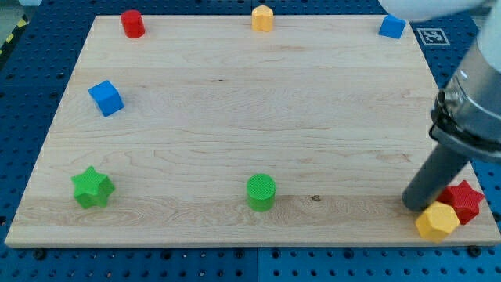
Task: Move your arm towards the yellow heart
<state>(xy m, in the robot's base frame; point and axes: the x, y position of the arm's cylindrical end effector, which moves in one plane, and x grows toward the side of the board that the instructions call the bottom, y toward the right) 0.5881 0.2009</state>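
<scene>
My dark rod comes down from the view's right, and my tip [415,205] rests on the wooden board [235,117] near its bottom right corner. A yellow block [437,222] lies just right of and below the tip, close to or touching it; its shape is hexagonal. A red star [464,200] sits right behind that block, partly hidden by the rod. A second yellow block [262,17], heart-shaped, sits at the top edge in the middle, far from the tip.
A red cylinder [132,23] is at the top left and a blue block [391,27] at the top right. A blue cube [106,98] is at the left, a green star [92,187] at the bottom left, and a green cylinder [261,192] at the bottom middle.
</scene>
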